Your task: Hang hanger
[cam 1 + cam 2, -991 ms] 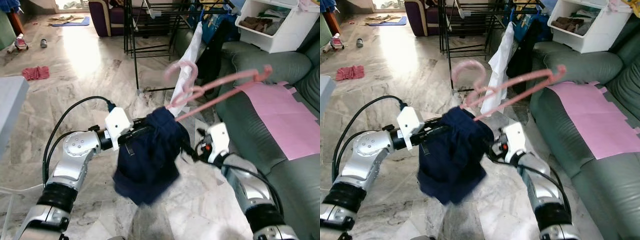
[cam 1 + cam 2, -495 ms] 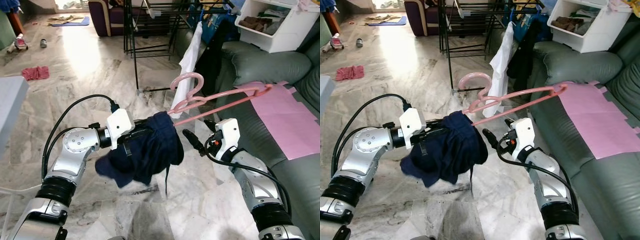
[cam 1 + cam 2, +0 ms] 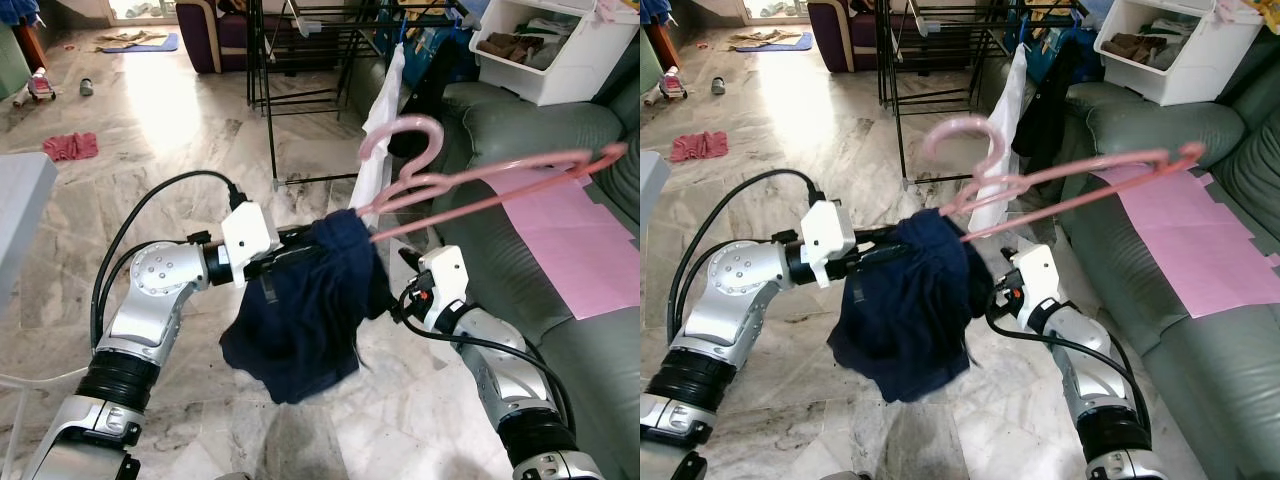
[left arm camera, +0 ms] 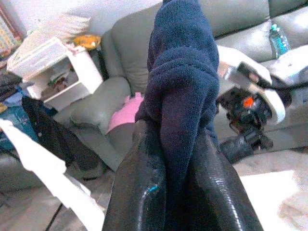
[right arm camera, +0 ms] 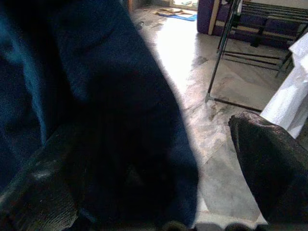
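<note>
Out over the marble floor (image 3: pixel 150 130), in front of the green sofa (image 3: pixel 560 300), the robot holds a navy garment (image 3: pixel 310 310) up between its two arms. The left gripper (image 4: pixel 178 183) has its fingers pressed together on a fold of the cloth, which bulges up between the black fingers (image 4: pixel 139 192) in the left wrist view. The pink hanger (image 3: pixel 480 190) sticks out of the top of the bundle, one end buried in the cloth just beside the left gripper; its hook (image 3: pixel 405 140) rises above and its long arm slants up and away over the sofa toward the pink sheet (image 3: pixel 570 240). The right gripper (image 5: pixel 159 183) sits against the garment's far side, its fingers spread, with dark cloth lying between them and covering one. Behind stand a black drying rack (image 3: pixel 300 60) with a white shirt (image 3: pixel 380 130) hanging on it.
</note>
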Available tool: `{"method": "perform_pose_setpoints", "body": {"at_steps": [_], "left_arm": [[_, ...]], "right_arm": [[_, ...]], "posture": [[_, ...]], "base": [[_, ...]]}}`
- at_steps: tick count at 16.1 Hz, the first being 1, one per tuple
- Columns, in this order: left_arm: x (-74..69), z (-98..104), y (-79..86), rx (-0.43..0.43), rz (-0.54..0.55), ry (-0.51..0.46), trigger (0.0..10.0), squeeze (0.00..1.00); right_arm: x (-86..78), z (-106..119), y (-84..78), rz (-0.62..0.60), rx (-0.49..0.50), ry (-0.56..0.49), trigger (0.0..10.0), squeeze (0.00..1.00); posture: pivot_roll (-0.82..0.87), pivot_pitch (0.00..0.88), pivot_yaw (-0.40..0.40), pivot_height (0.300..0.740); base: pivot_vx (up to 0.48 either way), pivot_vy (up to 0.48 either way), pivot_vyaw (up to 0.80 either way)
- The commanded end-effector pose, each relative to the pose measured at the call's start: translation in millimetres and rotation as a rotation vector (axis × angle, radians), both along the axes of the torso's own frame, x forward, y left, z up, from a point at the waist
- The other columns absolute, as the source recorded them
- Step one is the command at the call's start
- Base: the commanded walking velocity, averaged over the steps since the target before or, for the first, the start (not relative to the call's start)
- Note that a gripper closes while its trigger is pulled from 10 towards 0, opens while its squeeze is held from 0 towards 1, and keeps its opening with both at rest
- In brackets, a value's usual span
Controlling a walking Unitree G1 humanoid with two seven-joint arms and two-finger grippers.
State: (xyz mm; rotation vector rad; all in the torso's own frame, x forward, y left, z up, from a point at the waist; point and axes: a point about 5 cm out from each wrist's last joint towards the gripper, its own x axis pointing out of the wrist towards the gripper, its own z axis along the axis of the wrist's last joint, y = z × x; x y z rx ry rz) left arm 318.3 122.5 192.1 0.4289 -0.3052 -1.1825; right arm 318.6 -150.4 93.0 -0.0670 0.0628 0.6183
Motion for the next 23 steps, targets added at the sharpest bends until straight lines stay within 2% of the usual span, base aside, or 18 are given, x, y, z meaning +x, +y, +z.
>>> {"method": "perform_pose_setpoints", "body": {"at_steps": [1,2,3,5,6,8,9,10,11,14,15,17,18,21,22,23], "left_arm": [[-3.6,16,-8.4,-0.03,-0.052,-0.05,0.0,0.0],[-4.1,20,-9.7,-0.046,-0.056,-0.049,0.0,0.0],[-4.8,34,-14.1,-0.107,-0.067,-0.05,0.0,0.0],[-4.7,48,-16.2,-0.177,-0.069,-0.048,0.0,0.0],[-6.1,57,-16.7,-0.217,-0.077,-0.043,0.0,0.0],[-7.1,63,-16.8,-0.236,-0.077,-0.047,0.0,0.0],[-8.0,71,-16.1,-0.269,-0.072,-0.044,0.0,0.0],[-6.6,73,-13.9,-0.276,-0.059,-0.045,0.0,0.0],[-3.8,70,-7.7,-0.268,-0.028,-0.034,0.0,0.0],[-0.4,55,4.6,-0.265,0.036,0.014,0.0,0.0],[4.9,31,20.5,-0.236,0.112,0.077,0.0,0.0],[6.2,16,30.2,-0.215,0.154,0.117,0.0,0.0],[6.4,6,36.3,-0.218,0.185,0.151,0.0,0.0],[4.4,-15,47.5,-0.189,0.235,0.201,0.0,0.0],[2.1,-28,54.8,-0.179,0.265,0.232,0.0,0.0],[1.2,-32,57.2,-0.175,0.275,0.243,0.0,0.0]], "right_arm": [[-1.3,-6,-2.9,0.0,-0.024,0.021,10.0,0.0],[-1.5,-8,-3.5,-0.005,-0.028,0.032,10.0,0.0],[-2.5,-17,-6.8,-0.029,-0.036,0.075,10.0,0.0],[-4.0,-30,-14.1,-0.085,-0.077,0.137,10.0,0.0],[-4.8,-38,-21.1,-0.14,-0.064,0.196,10.0,0.0],[-5.5,-44,-27.7,-0.183,-0.066,0.238,10.0,0.0],[-5.6,-48,-34.2,-0.228,-0.029,0.278,10.0,0.0],[-4.8,-48,-39.2,-0.262,-0.015,0.286,3.7,0.0],[-2.6,-46,-48.5,-0.327,0.004,0.284,0.0,0.0],[5.8,-30,-75.2,-0.506,0.09,0.229,0.0,0.0],[14.3,-6,-98.3,-0.636,0.154,0.142,0.0,0.0],[21.4,14,-113.7,-0.725,0.206,0.077,0.0,0.0],[28.6,36,-124.7,-0.78,0.232,-0.001,0.0,0.0],[37.2,66,-135.4,-0.834,0.261,-0.093,0.0,0.0],[41.9,83,-139.2,-0.851,0.27,-0.142,0.0,0.0],[43.4,88,-139.9,-0.853,0.274,-0.156,0.0,0.0]], "posture": [[0.08,0.054,-0.071,0.74],[0.08,0.054,-0.071,0.74],[0.09,0.053,-0.073,0.74],[0.09,0.053,-0.073,0.74],[0.1,0.051,-0.075,0.74],[0.1,0.052,-0.076,0.74],[0.1,0.053,-0.078,0.74],[0.1,0.053,-0.079,0.74],[0.1,0.054,-0.079,0.74],[0.09,0.06,-0.078,0.74],[0.08,0.062,-0.076,0.74],[0.06,0.064,-0.073,0.74],[0.06,0.063,-0.074,0.74],[0.06,0.062,-0.077,0.74],[0.06,0.061,-0.079,0.74],[0.06,0.061,-0.082,0.74]], "base": [[0.0,0.0,0.0],[0.0,0.0,0.0],[0.0,0.0,0.0],[0.0,0.0,0.0],[0.0,0.0,0.0],[0.0,0.0,0.0],[0.0,0.0,0.0],[0.0,0.0,0.0],[0.0,0.0,0.0],[0.0,0.0,0.0],[0.0,0.0,0.0],[0.0,0.0,0.0],[0.0,0.0,0.0],[0.0,0.0,0.0],[0.0,0.0,0.0],[0.0,0.0,0.0]]}}
